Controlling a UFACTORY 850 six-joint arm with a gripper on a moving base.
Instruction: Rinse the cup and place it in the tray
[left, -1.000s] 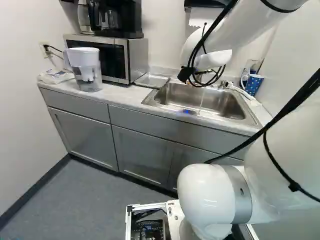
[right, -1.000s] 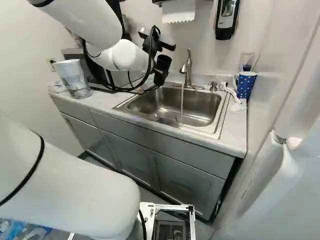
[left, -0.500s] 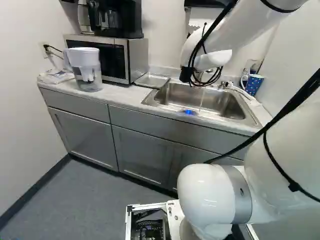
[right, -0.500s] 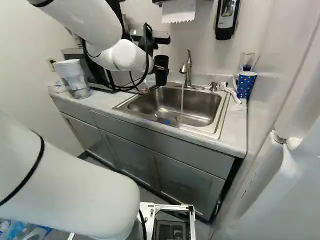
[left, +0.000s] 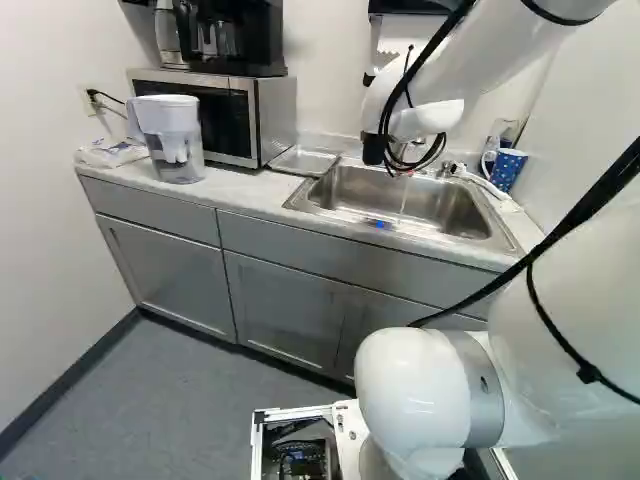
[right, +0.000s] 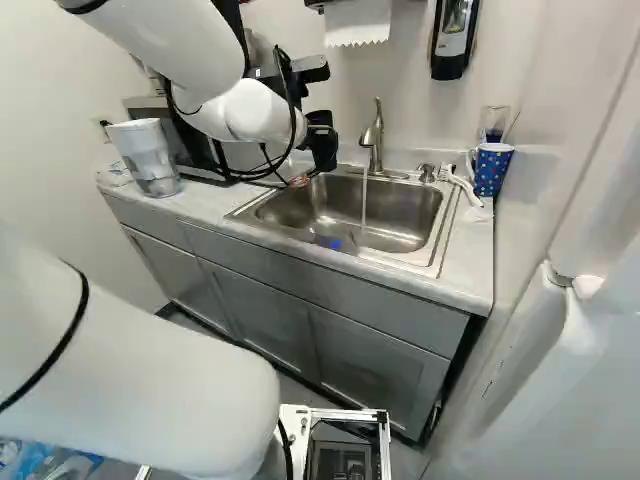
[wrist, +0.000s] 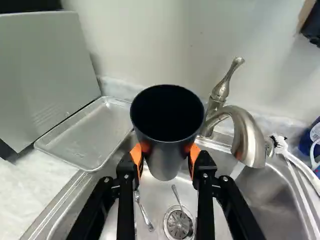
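The black two-fingered end effector (right: 320, 147) stands part-way open, its orange pads (wrist: 136, 154) pressed on opposite sides of a dark grey, smooth, tapered cup (wrist: 167, 152), clamping it. The cup is held above the rectangular stainless-steel sink (right: 400, 243), beside the curved brushed-metal faucet (right: 374, 140) and apart from the shallow silver metal tray (wrist: 82, 132) on the pale table (right: 465, 262). Compared with half a second ago, the end effector has turned slightly, carrying the cup with it; the base has stayed put. The wrist view shows the round drain (wrist: 178, 224) and metal utensils (wrist: 144, 212), which neither base view makes out; only the right base view shows the black-and-white wall dispenser (right: 453, 38).
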